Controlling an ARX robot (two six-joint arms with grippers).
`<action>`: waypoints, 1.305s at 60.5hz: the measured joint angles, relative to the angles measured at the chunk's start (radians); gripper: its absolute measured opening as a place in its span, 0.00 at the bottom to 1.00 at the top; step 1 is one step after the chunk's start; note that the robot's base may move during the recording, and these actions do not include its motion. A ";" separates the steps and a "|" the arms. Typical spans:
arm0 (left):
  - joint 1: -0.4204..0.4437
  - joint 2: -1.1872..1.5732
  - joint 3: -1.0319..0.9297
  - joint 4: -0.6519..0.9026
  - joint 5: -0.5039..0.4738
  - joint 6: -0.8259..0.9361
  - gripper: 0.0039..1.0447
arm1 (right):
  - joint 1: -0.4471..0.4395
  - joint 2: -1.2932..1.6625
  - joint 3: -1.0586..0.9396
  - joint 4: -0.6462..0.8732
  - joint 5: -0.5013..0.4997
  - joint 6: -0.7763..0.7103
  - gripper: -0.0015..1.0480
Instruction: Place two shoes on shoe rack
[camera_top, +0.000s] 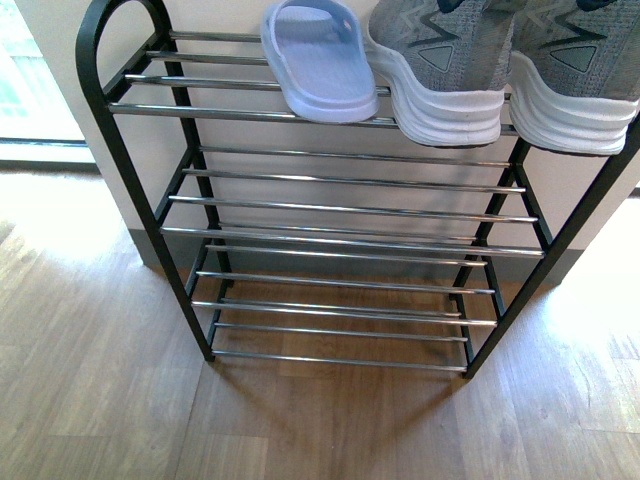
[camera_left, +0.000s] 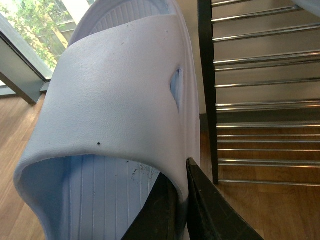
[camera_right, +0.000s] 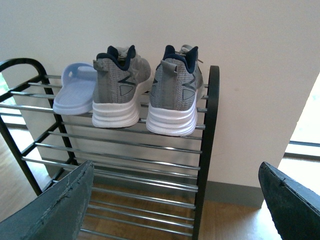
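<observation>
Top tier of shoe rack (camera_top: 330, 205): one slide (camera_top: 316, 62), two sneakers (camera_right: 120, 90) side by side. Left gripper (camera_left: 181, 200) clamps second slide (camera_left: 120, 95) beside rack frame. Right gripper (camera_right: 175, 200) spread wide, empty.

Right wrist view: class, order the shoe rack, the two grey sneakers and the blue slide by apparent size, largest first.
1. shoe rack
2. the two grey sneakers, alike, so unranked
3. blue slide, partly hidden by a sneaker

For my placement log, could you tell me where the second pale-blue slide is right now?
The second slide is off the shoe rack, clamped in the left gripper, beside the rack's black end frame.
</observation>
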 joint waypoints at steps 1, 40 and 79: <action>0.000 0.000 0.000 0.000 0.000 0.000 0.02 | 0.000 0.000 0.000 0.000 0.000 0.000 0.91; -0.050 0.325 0.289 0.109 -0.029 -0.106 0.02 | 0.000 0.000 0.000 0.000 -0.001 0.000 0.91; -0.119 0.987 1.039 -0.184 0.043 -0.131 0.02 | 0.000 0.000 0.000 0.000 -0.001 0.000 0.91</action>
